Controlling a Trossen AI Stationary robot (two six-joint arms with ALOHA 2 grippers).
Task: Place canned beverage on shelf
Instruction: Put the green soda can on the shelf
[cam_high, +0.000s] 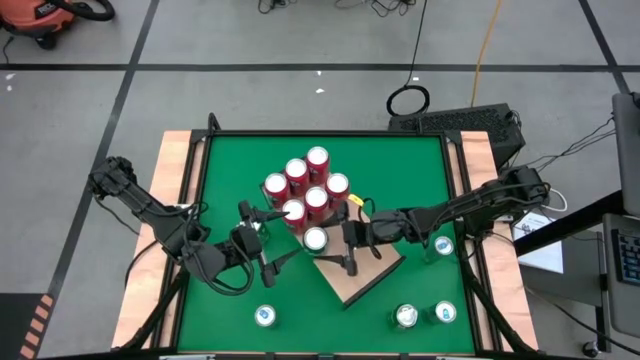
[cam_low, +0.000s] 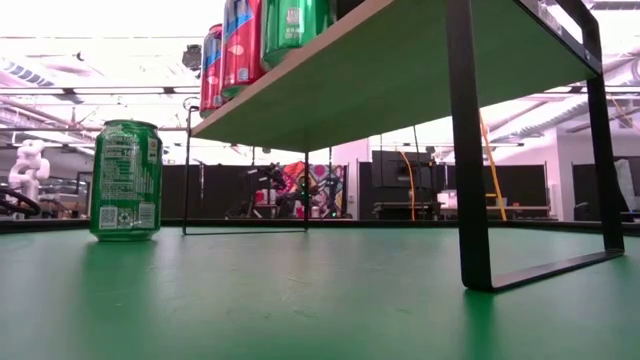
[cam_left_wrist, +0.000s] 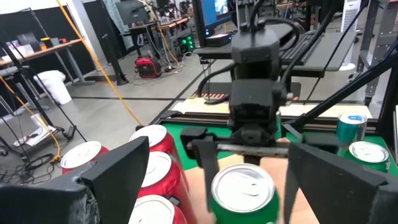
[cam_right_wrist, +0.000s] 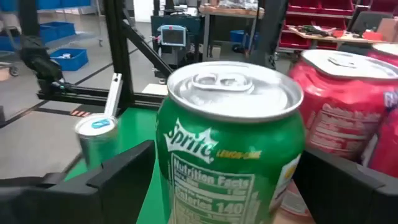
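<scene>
The shelf (cam_high: 362, 282) is a light wood board on thin dark legs, also seen from below in the low view (cam_low: 400, 80). Several red cans (cam_high: 302, 185) stand on it. A green Sprite can (cam_right_wrist: 233, 143) stands upright beside them (cam_high: 316, 239), also visible in the low view (cam_low: 290, 30). My right gripper (cam_right_wrist: 233, 193) comes from the table's right with a finger on each side of this can. My left gripper (cam_high: 278, 238) is open and empty just left of the cans, facing the green can (cam_left_wrist: 244, 190). My right gripper has the green can's side wall (cam_right_wrist: 166, 180) between its two fingers (cam_right_wrist: 124, 180), which lie against opposite sides below the rim. The fingers come level from the table's right. The can is upright, its base on the shelf beside the red cans (cam_right_wrist: 354, 106).
Loose cans stand on the green table: one right of the shelf (cam_high: 443, 243), one near the front left (cam_high: 265, 316), two at the front right (cam_high: 425, 316). A green can (cam_low: 125, 180) shows in the low view. The shelf's dark legs (cam_low: 470, 150) stand on the table.
</scene>
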